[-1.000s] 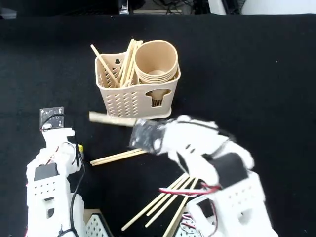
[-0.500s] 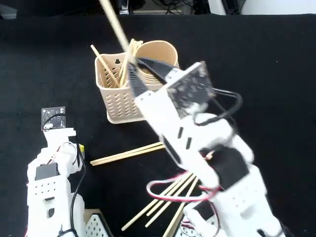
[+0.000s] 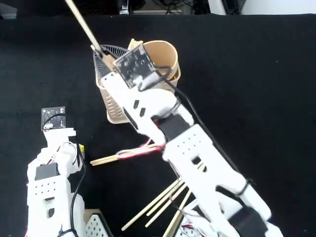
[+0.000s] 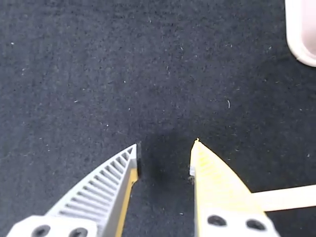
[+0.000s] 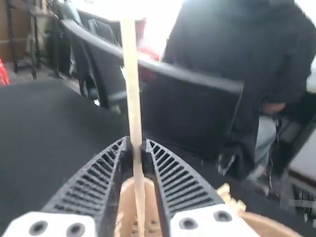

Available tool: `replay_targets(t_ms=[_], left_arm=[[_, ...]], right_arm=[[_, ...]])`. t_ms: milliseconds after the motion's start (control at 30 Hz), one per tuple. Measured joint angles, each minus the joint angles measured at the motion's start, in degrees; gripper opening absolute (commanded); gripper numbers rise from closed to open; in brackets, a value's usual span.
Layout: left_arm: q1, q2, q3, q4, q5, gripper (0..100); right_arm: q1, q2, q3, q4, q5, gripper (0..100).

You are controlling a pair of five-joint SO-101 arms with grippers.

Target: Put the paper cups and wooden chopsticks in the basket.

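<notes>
While the right gripper (image 3: 102,55) is clamped on a chopstick (image 3: 81,22) above the basket (image 3: 113,106) at upper centre, the left gripper (image 4: 165,148) rests apart at lower left | risk: the stick leans to upper left; released so high, it may fall outside

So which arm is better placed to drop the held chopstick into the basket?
Right. The right gripper is shut on a wooden chopstick directly over the basket. The left gripper hangs open over the black table, holding nothing.
</notes>
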Motion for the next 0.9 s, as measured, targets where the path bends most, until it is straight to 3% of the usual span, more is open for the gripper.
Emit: replay_targets(t_ms=[133, 233, 500, 667, 900], left_arm=[[0.00, 0.00, 0.00, 0.00, 0.00, 19], [0.00, 0.00, 0.00, 0.00, 0.00, 19], [0.00, 0.00, 0.00, 0.00, 0.00, 19], [0.00, 0.00, 0.00, 0.00, 0.00, 19], [0.00, 0.00, 0.00, 0.00, 0.00, 19]], right_arm=[[1.49, 4.04, 0.00, 1.05, -1.67, 10.6], [1.58, 4.04, -1.23, 7.65, -2.20, 16.2], [1.93, 3.87, -15.21, 30.51, -2.20, 12.3], [1.67, -4.04, -20.84, 45.01, -2.02, 5.6], [-5.10, -11.08, -21.63, 67.87, 10.64, 9.2]])
